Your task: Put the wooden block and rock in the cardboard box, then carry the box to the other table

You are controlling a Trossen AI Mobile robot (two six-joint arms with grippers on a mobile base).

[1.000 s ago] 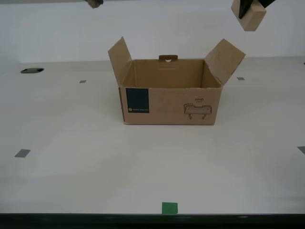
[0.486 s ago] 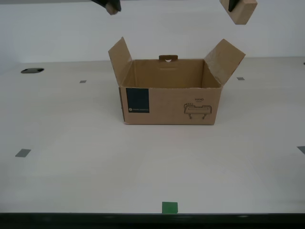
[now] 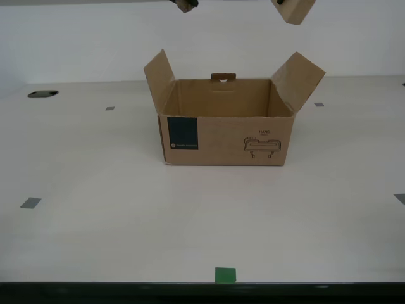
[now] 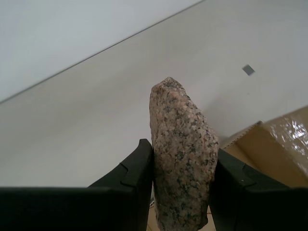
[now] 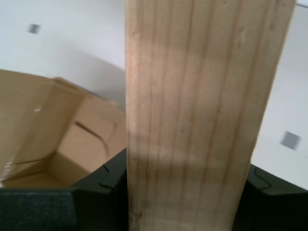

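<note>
Cardboard box: brown corrugated, standing upright near the middle of the off-white surface, top open, 2 side flaps raised and splayed outward, a small tab on the far wall; dark navy label and a black line drawing on the front face; interior as seen in the exterior view holds nothing visible. Wooden block: pale, straight-grained, clamped between the dark fingers of the first tool, held in the air; in the exterior view it sits at the top edge, above the box's flap on the exterior view's right, partly cut off by the frame. The first wrist view shows the box's open interior below and beside the block. Rock: speckled beige-pink stone, pinched upright between the fingers of the second tool, held in the air; in the exterior view it appears only as a small shape at the top edge, above the box's flap on the exterior view's left. Surface markings: several grey tape squares, 1 green square at the near edge, 1 dark oval opening at the exterior view's far left.
</note>
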